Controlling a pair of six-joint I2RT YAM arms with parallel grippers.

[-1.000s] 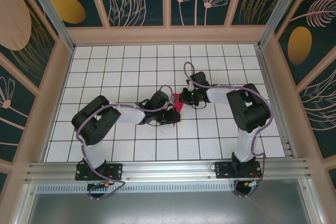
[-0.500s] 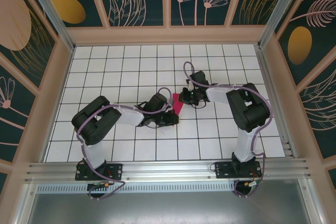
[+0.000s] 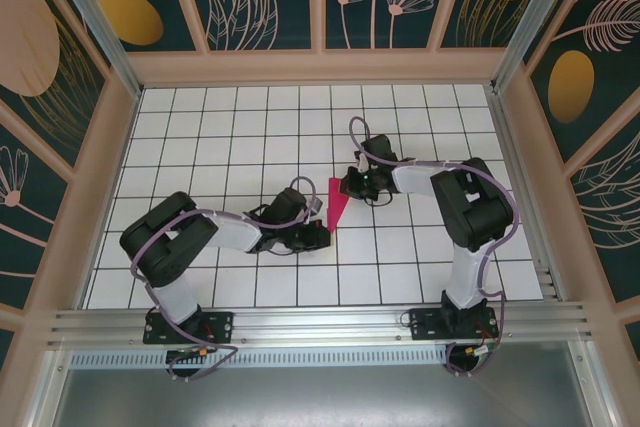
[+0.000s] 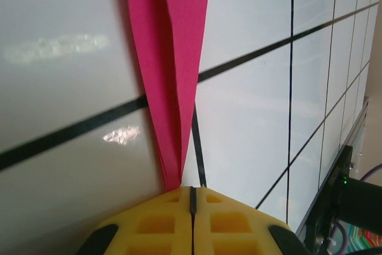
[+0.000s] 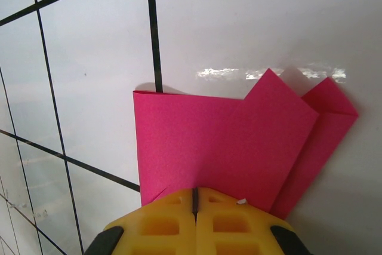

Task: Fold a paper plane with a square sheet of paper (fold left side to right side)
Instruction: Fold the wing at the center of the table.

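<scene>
**Left arm** (image 3: 215,232): elbow folded back over the near-left of the desk (image 3: 200,127), forearm stretched low and rightward to the desk's middle. Left jaws shut at the pointed nose of the paper plane (image 4: 176,58); in the left wrist view the yellow pads (image 4: 158,225) meet with the tip at their ends, not between them.

**Right arm** (image 3: 465,202): elbow raised at the right side, forearm reaching leftward to the middle. Right jaws shut and pressing down on the plane's broad tail, the pads (image 5: 230,225) pressed together over the pink edge.

**Paper plane** (image 3: 337,202): magenta-pink, slim dart, mid-desk, spanning between the two sets of jaws. Long axis runs far-to-near with a slight lean; nose toward the near edge, tail toward the far side. Whether it touches the tiles, cannot tell.
</scene>
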